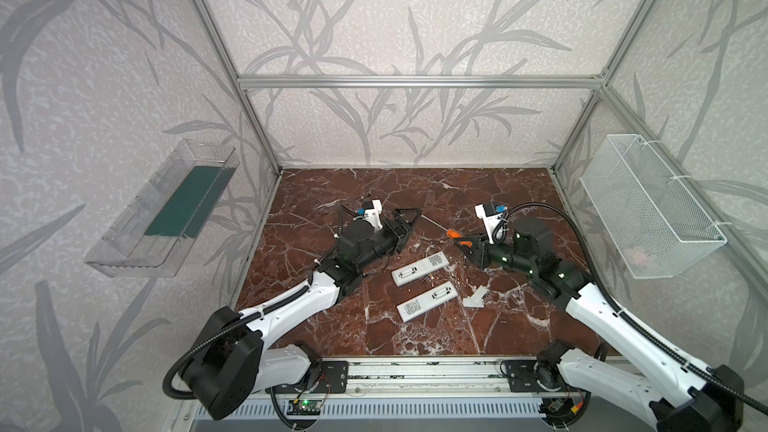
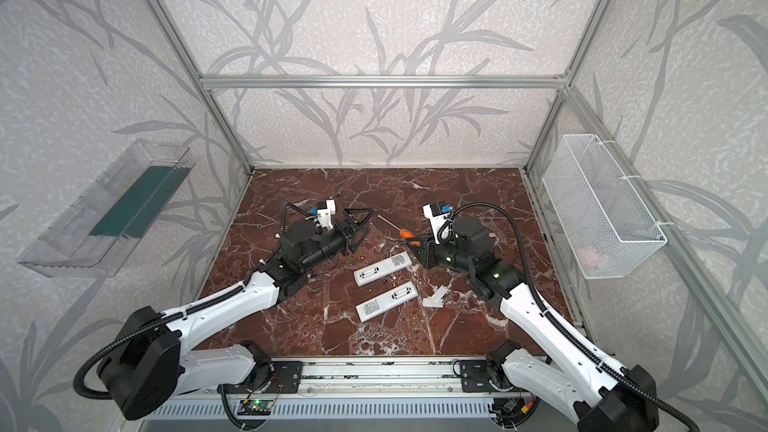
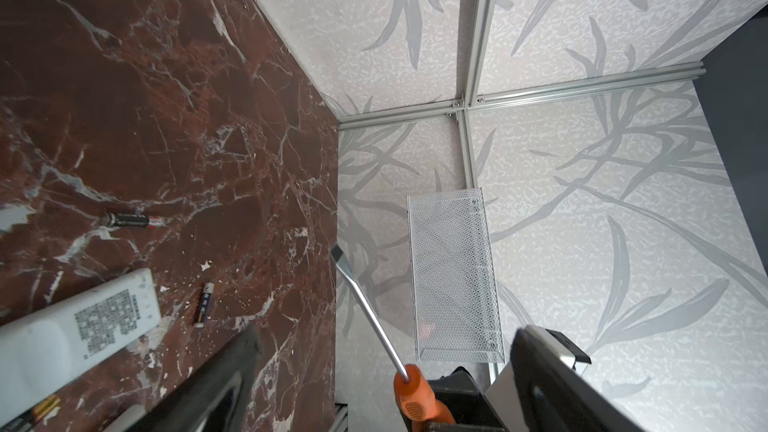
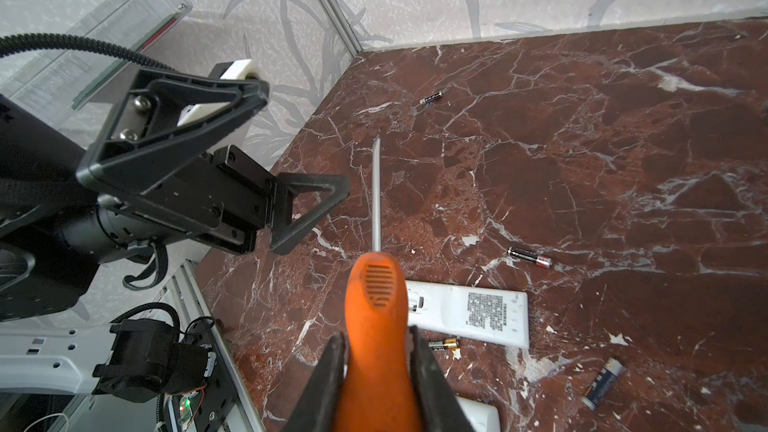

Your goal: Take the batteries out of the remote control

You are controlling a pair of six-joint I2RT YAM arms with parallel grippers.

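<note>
The right gripper [image 4: 376, 336] is clamped tight on the orange handle of a screwdriver [image 4: 374, 297]; the left gripper [image 1: 412, 223] is spread wide and holds nothing.
The screwdriver is held off the marble surface [image 1: 374, 338], its bare shaft pointing across the middle toward the left gripper, tip close to it. Both arms reach in low from the near edge, forearms slanted inward, so the 2 grippers face each other. The left gripper is rolled onto its side, with its wrist camera toward the far edge. 2 white remotes [image 1: 419, 270] lie near the middle, just nearer than the grippers. 4 batteries [image 4: 530, 256] lie loose on the surface: 1 toward the far edge left of middle, 1 just beyond the farther remote, 1 between the 2 remotes and 1 off the farther remote's label end.
</note>
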